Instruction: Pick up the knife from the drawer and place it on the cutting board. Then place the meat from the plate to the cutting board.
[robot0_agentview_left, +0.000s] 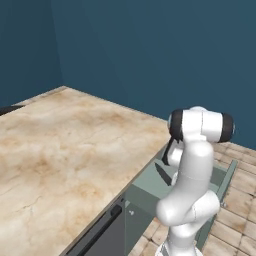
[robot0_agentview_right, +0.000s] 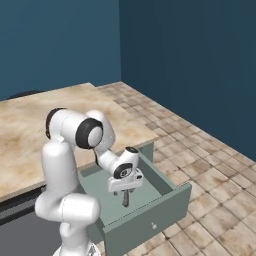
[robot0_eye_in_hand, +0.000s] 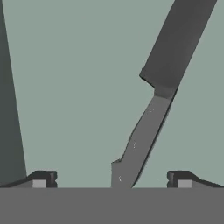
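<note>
The knife (robot0_eye_in_hand: 144, 135) lies flat on the floor of the open grey-green drawer (robot0_agentview_right: 150, 220). In the hand view its dark blade points to the upper right and its grey handle runs down between my fingertips (robot0_eye_in_hand: 43, 178). My gripper (robot0_eye_in_hand: 113, 179) is open, its jaws wide apart on either side of the handle and not touching it. In the right base view the gripper (robot0_agentview_right: 125, 194) hangs low inside the drawer. The left base view shows the knife's dark blade (robot0_agentview_left: 162, 174) beside my arm. The cutting board, the meat and the plate are out of view.
A marbled beige counter (robot0_agentview_left: 65, 150) stretches to the left of the drawer. A dark shape (robot0_agentview_left: 10, 109) lies at its far left edge; I cannot tell what it is. Tiled floor (robot0_agentview_right: 210, 150) lies right of the drawer. The drawer's walls (robot0_agentview_left: 227, 177) stand close around the hand.
</note>
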